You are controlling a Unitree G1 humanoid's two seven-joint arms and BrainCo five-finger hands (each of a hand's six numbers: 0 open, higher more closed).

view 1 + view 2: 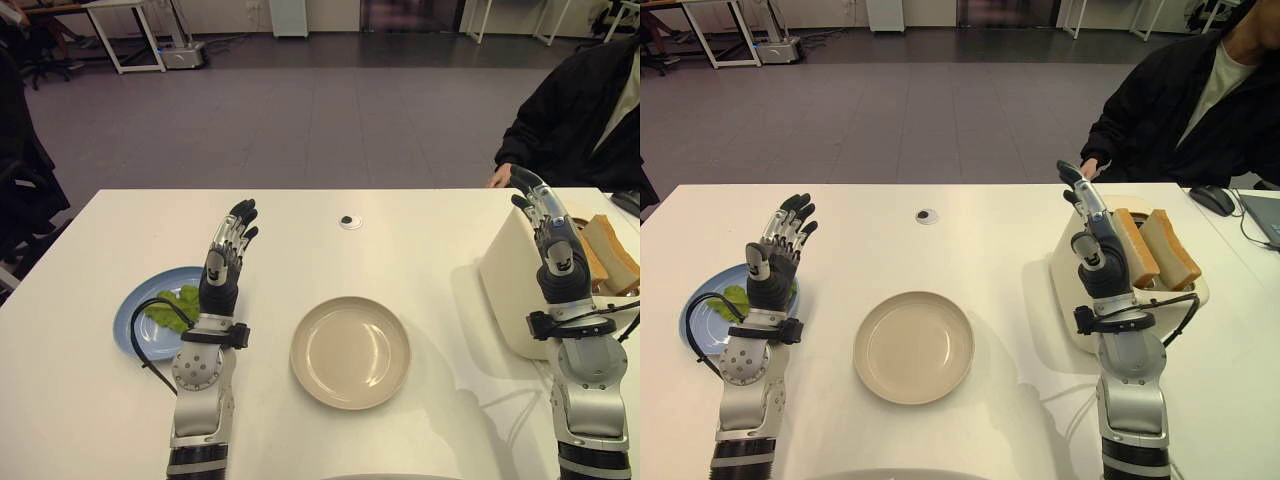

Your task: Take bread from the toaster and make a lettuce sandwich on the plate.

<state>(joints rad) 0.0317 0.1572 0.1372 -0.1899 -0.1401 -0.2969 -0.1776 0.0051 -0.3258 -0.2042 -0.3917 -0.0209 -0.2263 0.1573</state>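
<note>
A white worktop [970, 235] carries everything. At its right stands a white toaster [1064, 285] with two bread slices [1171, 248] upright in its slots, their long edges running away from the robot. An empty cream plate [915, 347] sits at centre. At the left, a blue plate [698, 312] holds a lettuce leaf [735, 298].

The right robot hand [1096, 240] is raised over the toaster's left side with its fingers straight and apart, holding nothing. The bread is just to its right, so this hand is far nearer. The left robot hand [775, 255] is also spread and empty, beside the lettuce.
</note>
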